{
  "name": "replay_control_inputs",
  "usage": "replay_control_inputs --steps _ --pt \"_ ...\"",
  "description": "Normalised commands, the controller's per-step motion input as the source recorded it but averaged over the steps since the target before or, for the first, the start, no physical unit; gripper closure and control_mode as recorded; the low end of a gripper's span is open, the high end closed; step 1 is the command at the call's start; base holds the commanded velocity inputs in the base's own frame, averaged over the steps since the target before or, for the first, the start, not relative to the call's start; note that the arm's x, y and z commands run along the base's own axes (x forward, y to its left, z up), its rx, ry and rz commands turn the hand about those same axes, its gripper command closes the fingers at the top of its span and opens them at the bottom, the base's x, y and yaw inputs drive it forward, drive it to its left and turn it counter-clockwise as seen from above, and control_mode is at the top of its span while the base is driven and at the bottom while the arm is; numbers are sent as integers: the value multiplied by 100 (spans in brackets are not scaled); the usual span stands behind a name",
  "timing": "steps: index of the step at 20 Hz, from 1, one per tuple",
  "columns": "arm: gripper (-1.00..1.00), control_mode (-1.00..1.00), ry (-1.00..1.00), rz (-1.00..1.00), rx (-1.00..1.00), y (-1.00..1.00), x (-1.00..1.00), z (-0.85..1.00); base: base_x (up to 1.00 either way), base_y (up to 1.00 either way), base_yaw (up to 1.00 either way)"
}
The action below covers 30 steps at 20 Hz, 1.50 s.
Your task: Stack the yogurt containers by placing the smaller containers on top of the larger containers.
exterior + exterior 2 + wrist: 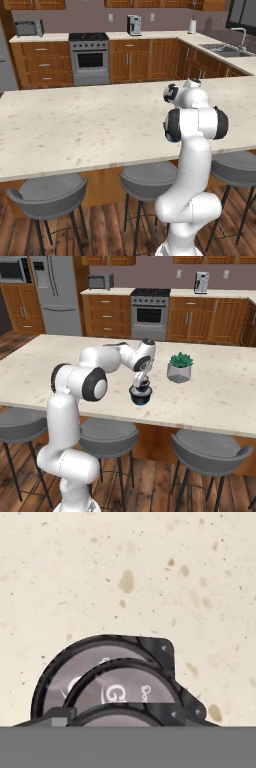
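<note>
Judging by the pictures, stacking is well along. Right base view: the gripper (140, 384) is down on a dark pile of yogurt containers (140, 395) standing on the island counter (220, 401), directly beneath the fingers. Hand view, looking down along the tool: a wide dark-rimmed cup (75, 667) lies lowest, a mid-sized cup (127, 684) sits inside its outline, and a third rim (127, 714) shows nearest the camera, right below the tool at the frame's bottom edge.

All three tiers appear nested in size order. Whether the topmost rests fully on the one below, or hangs just above it, cannot be told.

Jaws: partly apart, seemingly either side of the top cup; grip or release cannot be told, fingertips mostly hidden.

Left to do, as a judgement: let go if not yet done, lift clear.

Contents: lids are pale and printed, cups sealed, nothing visible inside.

A potted plant (179, 367) stands beyond the tool to its right, well apart.
</note>
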Motion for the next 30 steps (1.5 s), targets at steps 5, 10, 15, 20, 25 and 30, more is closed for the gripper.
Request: replay_control_inputs --steps 5,10,15,20,25,30 --pt "100 -100 2 4 -1 0 0 -9 0 0 0" --pt "-100 -100 1 4 -1 5 0 -3 0 0 0" --pt "-100 -100 0 6 0 25 0 0 0 0 0" --pt "-100 -100 0 5 0 6 -5 22 0 0 0" --pt "-100 -100 0 6 0 -6 -5 30 0 0 0" --pt "-100 -100 -2 5 0 -15 -42 79 0 0 0"
